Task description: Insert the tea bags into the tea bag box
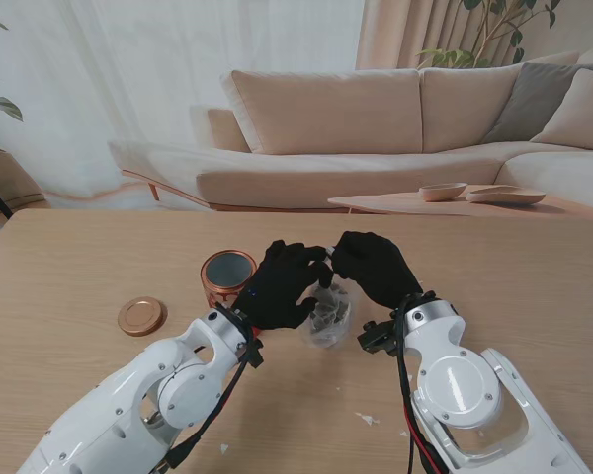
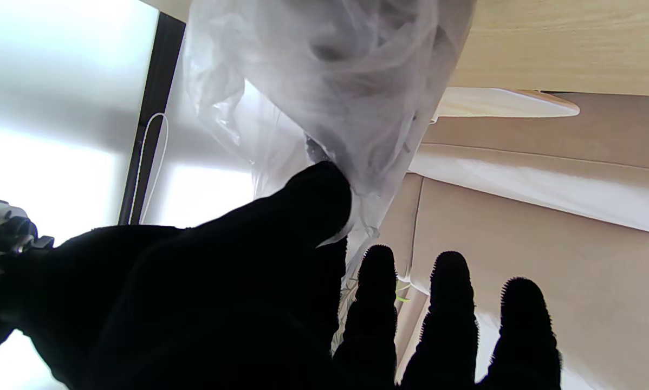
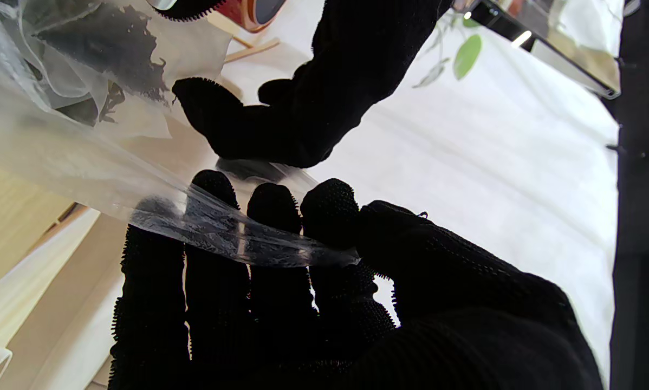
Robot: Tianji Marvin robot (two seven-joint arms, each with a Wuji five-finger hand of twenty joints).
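Bag film (image 3: 238,238) across right hand (image 3: 303,303) fingers.

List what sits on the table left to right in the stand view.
Copper lid → open copper tea tin → left hand → clear plastic bag of tea bags → right hand.

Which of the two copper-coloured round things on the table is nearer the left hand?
The open tea tin, standing right beside the left hand; the flat lid lies apart, farther to the left.
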